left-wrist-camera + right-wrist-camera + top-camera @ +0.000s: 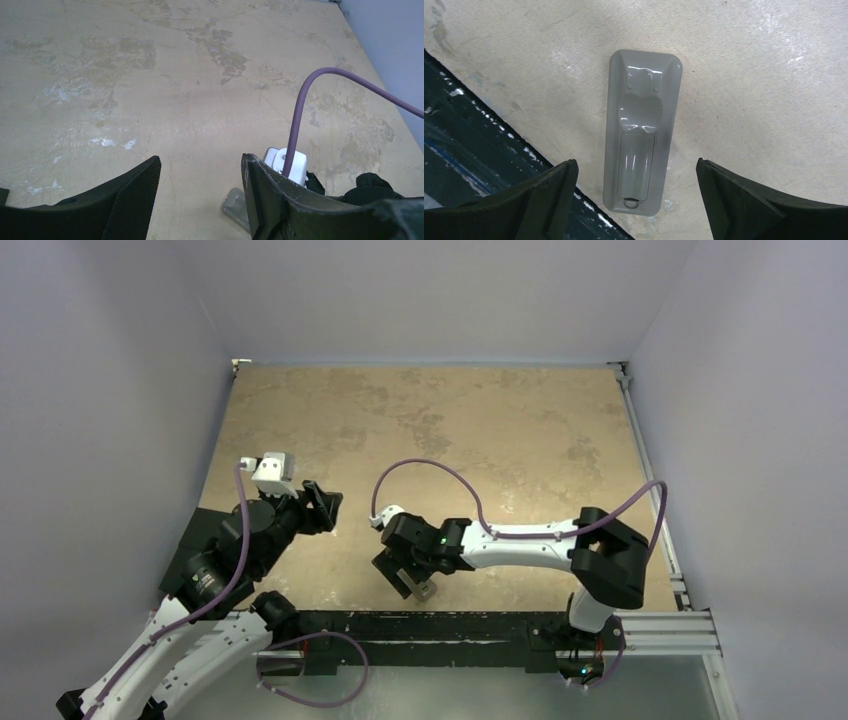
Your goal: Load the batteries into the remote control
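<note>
Right hand (635, 165): wide open, holding nothing, fingers either side of the remote (644, 100).
Remote: grey back up, battery cover shut, flat on the table (764, 75), near edge, centre, next to the dark rail (469, 130).
Left hand (200, 162): partly open, empty, over the table's left side, apart from the remote.
</note>
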